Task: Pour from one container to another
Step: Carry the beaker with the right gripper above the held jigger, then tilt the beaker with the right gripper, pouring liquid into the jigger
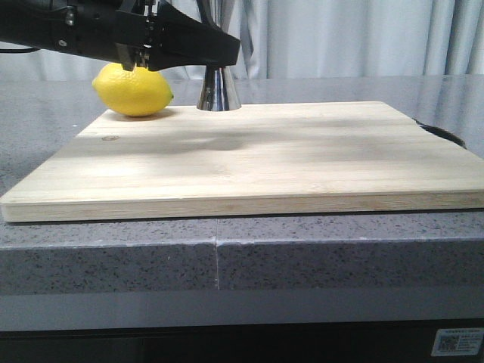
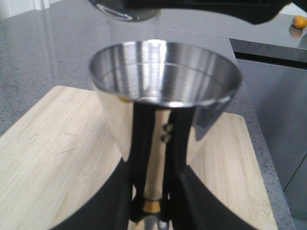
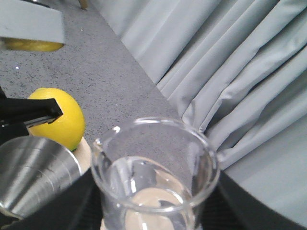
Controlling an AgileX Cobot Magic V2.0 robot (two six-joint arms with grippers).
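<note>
The pouring step is being prepared. The left gripper [image 2: 152,211] is holding the jigger [image 2: 165,96] with its fingers clamped at the waist, in the air above the wooden board [image 1: 249,162] beside a lemon [image 1: 133,89]. The right gripper is gripping the beaker [image 3: 154,177] just beside the jigger; its fingers are mostly hidden. Next, the lip must be tilting over the cup.

I see a mirror-polished steel jigger [image 2: 163,86], a clear smooth glass beaker [image 3: 153,177], a matt pale wooden board [image 1: 249,159] under the jigger, a speckled, seemingly stone table [image 1: 340,261], and a waxy-skinned lemon [image 1: 133,89].
</note>
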